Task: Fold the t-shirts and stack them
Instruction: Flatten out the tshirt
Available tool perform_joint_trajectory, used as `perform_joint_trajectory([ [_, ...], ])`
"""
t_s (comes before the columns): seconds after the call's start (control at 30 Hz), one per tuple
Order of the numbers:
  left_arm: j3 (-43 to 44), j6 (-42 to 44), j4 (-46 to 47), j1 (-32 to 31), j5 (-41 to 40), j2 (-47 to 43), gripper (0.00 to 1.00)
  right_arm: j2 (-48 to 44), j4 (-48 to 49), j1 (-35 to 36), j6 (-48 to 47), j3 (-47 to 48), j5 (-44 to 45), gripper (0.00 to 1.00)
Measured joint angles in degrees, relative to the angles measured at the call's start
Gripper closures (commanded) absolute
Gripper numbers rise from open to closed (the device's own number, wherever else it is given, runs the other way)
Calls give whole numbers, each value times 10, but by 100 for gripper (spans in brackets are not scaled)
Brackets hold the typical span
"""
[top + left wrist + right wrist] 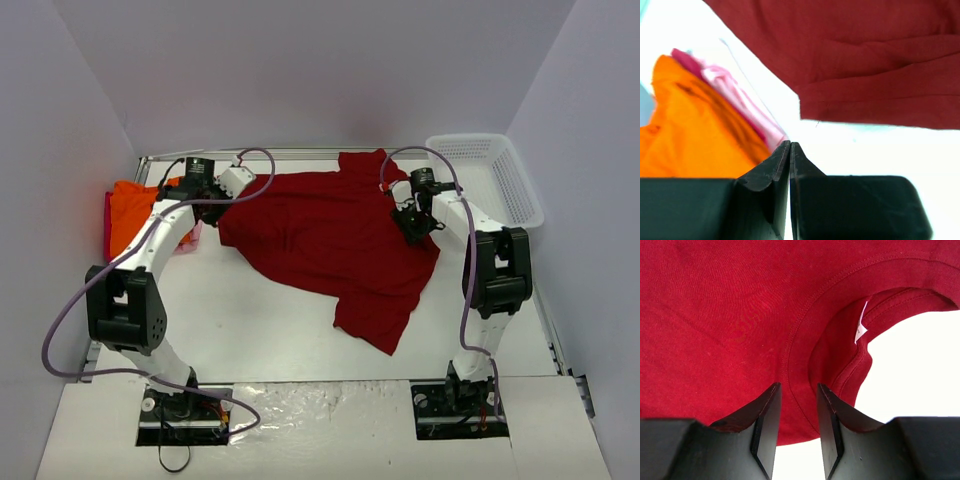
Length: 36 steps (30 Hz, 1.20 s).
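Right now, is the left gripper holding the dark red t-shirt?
No: the left gripper is shut on nothing, and the dark red t-shirt lies apart from it on the table.

Bright, even overhead light; the white table [880, 150] blows out, and both wrist views blur close up.
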Motion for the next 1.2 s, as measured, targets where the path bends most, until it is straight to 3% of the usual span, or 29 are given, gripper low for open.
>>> perform_joint_trajectory([
  [0.4, -70, -2, -42, 0, 11, -89, 98, -37, -3, -2, -1, -2, -4, 68],
  [0.43, -80, -2, -45, 0, 11, -98, 94, -41, -3, -3, -1, -3, -5, 67],
  [0.47, -92, -2, -43, 0, 11, -107, 71, -45, -3, -3, -2, -4, -6, 67],
  [0.5, -103, 2, -40, 0, 12, -115, 67, -47, -3, -3, -2, -5, -7, 67],
  [0.6, -128, 0, -35, 0, 15, -124, 70, -49, -3, -4, -2, -9, -7, 66],
  [0.7, -140, 0, -20, 2, 23, -113, 59, -49, -6, -5, -3, -12, -7, 66],
  [1.2, -33, -2, 47, 2, 34, 95, 66, 4, -13, -7, -5, -4, -5, 66],
])
